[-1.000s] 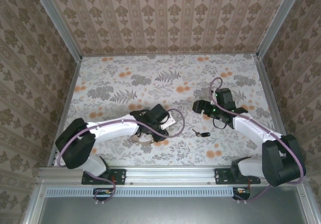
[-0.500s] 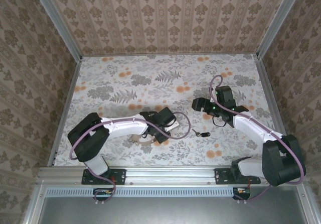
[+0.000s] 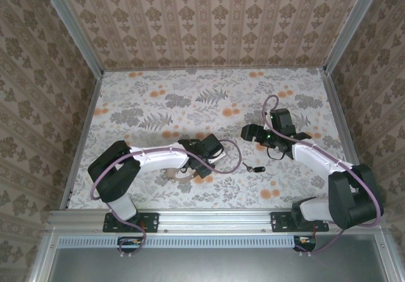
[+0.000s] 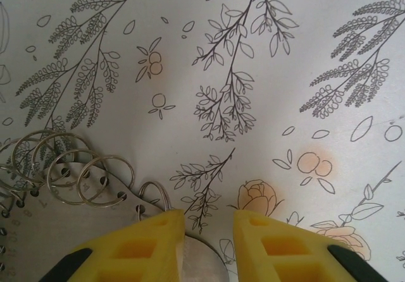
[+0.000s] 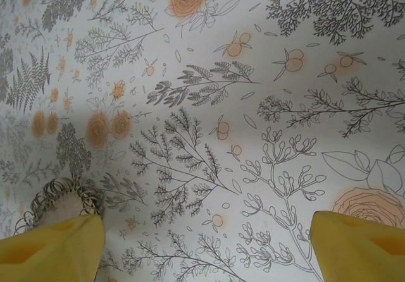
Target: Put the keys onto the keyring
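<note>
The key (image 3: 255, 167), tiny with a black head, lies on the floral table between the two arms. The keyring (image 3: 178, 174) is a tan wavy-edged loop near the front; in the left wrist view it is a grey plate (image 4: 57, 225) with several wire rings (image 4: 82, 168) along its edge. My left gripper (image 4: 209, 222) is partly closed low over the plate's right end, its left finger (image 4: 142, 244) above the plate. It shows from above as the left gripper (image 3: 204, 164). My right gripper (image 3: 248, 132) hangs wide open and empty, behind the key. Its camera catches the keyring (image 5: 60, 201) at lower left.
Patterned walls with metal corner posts (image 3: 73, 32) enclose the table. A metal rail (image 3: 209, 219) runs along the near edge by the arm bases. A purple cable (image 3: 231, 162) loops off the left wrist toward the key.
The left arm's elbow has swung right and its gripper has shifted slightly right over the keyring. The right gripper has edged a little left. The key has not moved.
</note>
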### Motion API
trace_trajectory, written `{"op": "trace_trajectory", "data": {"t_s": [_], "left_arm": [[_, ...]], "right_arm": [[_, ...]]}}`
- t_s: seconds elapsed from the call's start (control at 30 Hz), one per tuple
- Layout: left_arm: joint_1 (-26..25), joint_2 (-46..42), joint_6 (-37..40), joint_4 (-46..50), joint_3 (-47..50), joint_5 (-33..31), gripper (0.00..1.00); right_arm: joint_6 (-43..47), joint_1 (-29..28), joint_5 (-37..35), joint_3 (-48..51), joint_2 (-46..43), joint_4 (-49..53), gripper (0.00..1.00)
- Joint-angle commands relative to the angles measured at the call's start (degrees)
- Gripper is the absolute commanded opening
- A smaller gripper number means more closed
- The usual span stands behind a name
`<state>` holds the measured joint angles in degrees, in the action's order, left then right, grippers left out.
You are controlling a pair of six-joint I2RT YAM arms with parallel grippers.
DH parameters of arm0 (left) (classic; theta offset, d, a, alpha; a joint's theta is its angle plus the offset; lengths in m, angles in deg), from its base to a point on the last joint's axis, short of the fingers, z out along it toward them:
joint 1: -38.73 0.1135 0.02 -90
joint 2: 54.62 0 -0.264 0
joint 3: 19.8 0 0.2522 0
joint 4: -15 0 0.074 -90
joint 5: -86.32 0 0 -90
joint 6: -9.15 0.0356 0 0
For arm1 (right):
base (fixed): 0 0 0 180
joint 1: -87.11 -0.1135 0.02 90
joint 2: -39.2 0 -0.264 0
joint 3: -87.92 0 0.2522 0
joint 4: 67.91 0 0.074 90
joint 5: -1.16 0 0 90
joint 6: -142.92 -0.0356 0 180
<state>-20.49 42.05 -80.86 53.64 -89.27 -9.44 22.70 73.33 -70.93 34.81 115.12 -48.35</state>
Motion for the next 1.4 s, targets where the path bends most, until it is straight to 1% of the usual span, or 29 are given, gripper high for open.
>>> {"op": "trace_trajectory", "data": {"t_s": [0.0,0.2,0.43,0.47,0.87,1.07,1.37], "left_arm": [[-0.70,-1.67,-1.24,2.55,-2.28,-1.76,0.27],[-1.51,-4.48,-2.44,6.24,-5.74,-2.32,0.30],[-1.60,-1.89,-3.37,12.06,-9.84,-3.55,0.30],[-1.60,-1.64,-3.34,12.34,-10.02,-3.39,0.30],[-1.61,0.69,-3.38,10.45,-7.52,-3.42,0.29],[-1.19,2.55,-3.51,9.25,-6.88,-4.23,0.28],[-0.20,3.62,-3.07,8.07,-6.05,-3.82,0.27]], "right_arm": [[0.37,-0.37,1.35,-1.34,0.91,-1.41,0.85],[0.31,-0.58,1.64,-1.41,2.29,-2.10,0.85],[-0.16,-0.83,2.04,-1.75,3.36,-2.90,0.85],[-0.21,-0.89,2.20,-1.91,4.84,-3.06,0.85],[-0.93,-1.35,2.59,-2.91,7.44,-4.10,0.84],[-0.99,-1.66,2.53,-3.08,7.40,-3.81,0.84],[-1.06,-2.01,2.32,-3.19,7.68,-3.72,0.84]]}}
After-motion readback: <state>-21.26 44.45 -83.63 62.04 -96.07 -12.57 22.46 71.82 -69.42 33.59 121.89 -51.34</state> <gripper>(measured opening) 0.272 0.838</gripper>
